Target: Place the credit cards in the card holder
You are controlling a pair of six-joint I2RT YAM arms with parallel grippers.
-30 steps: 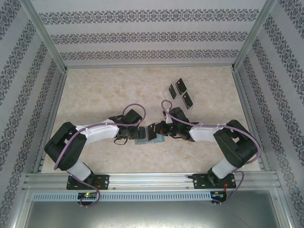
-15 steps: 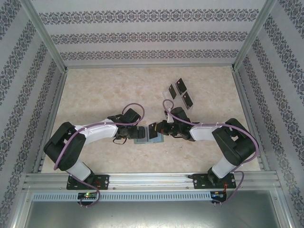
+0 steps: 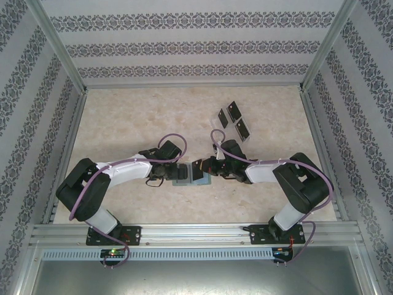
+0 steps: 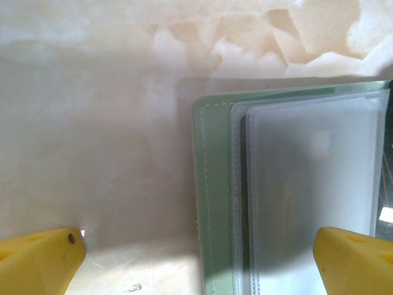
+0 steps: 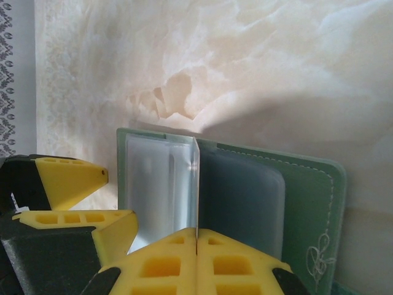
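A pale marbled table sits inside patterned walls. Near its front centre the green card holder lies open, clear sleeves up. The left gripper hangs wide open and empty over its edge. The right gripper is clamped on one black credit card standing over the sleeves. Three more cards lie well behind.

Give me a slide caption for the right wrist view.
Right hand pinching a black card over the open card holder.

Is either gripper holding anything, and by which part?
The right gripper is shut on what looks like a credit card, edge-on, pinched by its near edge over the card holder. The left gripper is open, holding nothing.
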